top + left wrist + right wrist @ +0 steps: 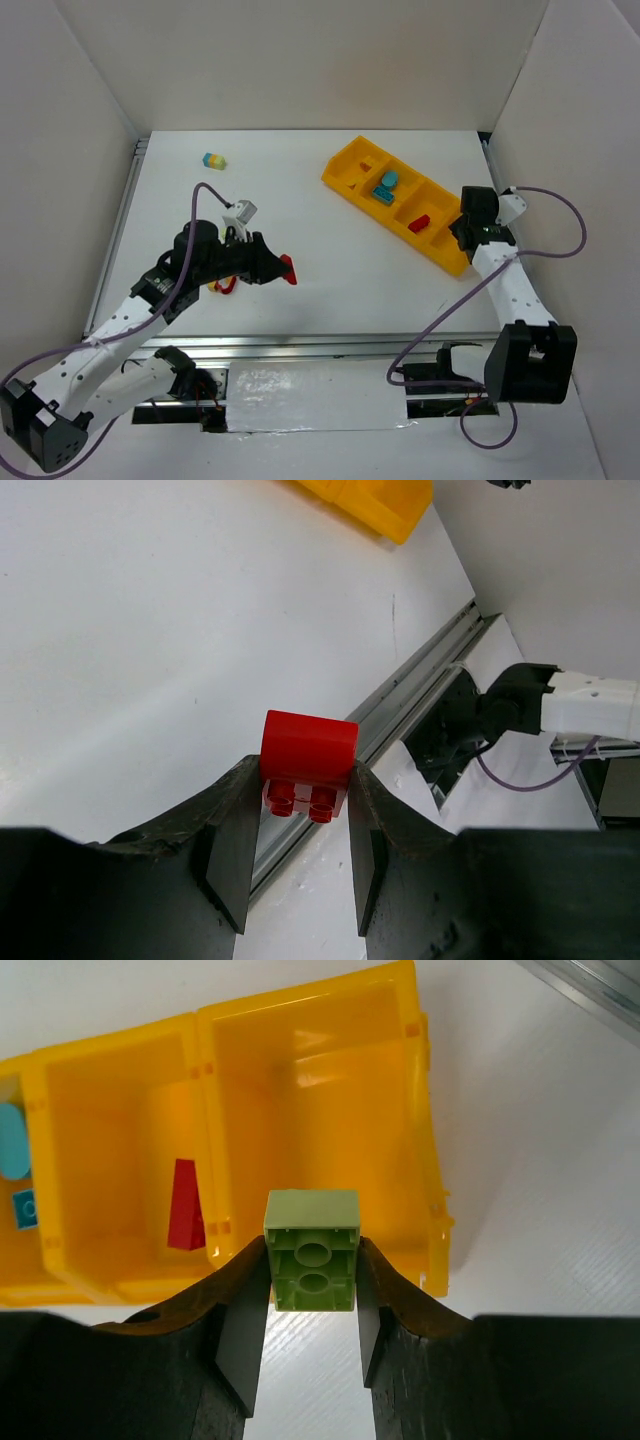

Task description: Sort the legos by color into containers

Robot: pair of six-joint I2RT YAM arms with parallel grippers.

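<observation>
At the upper left of the top view a small teal, green and yellow clump point(213, 160) lies alone on the worktop point(330, 270), well apart from both arms. Below it, at centre left, the left tool point(282, 268) is clamped on a red brick point(289, 269). The left wrist view shows the brick pinched between the two fingers with its studs facing the camera. A few red and yellow loose pieces point(222, 287) show just under that arm.

The tray point(335, 178) lies up and to the right of the left tool and well apart from it. Its long axis runs diagonally from upper centre down to the right. Teal pieces point(387, 185) sit in its second compartment, and a red piece point(420, 222) lies in the third. The red brick's likely goal is therefore that third compartment, a long reach rightward across bare worktop.

At the tray's lower-right end the right tool point(312, 1270) grips a green brick point(312, 1250), hollow underside facing the camera. In the right wrist view the end compartment point(310, 1090) lies directly ahead of the brick, towards the top of the frame, and looks empty. Its near wall is just beyond the fingertips. The right arm is much the nearer to the tray, so its drop probably needs only a short advance over that wall.
</observation>
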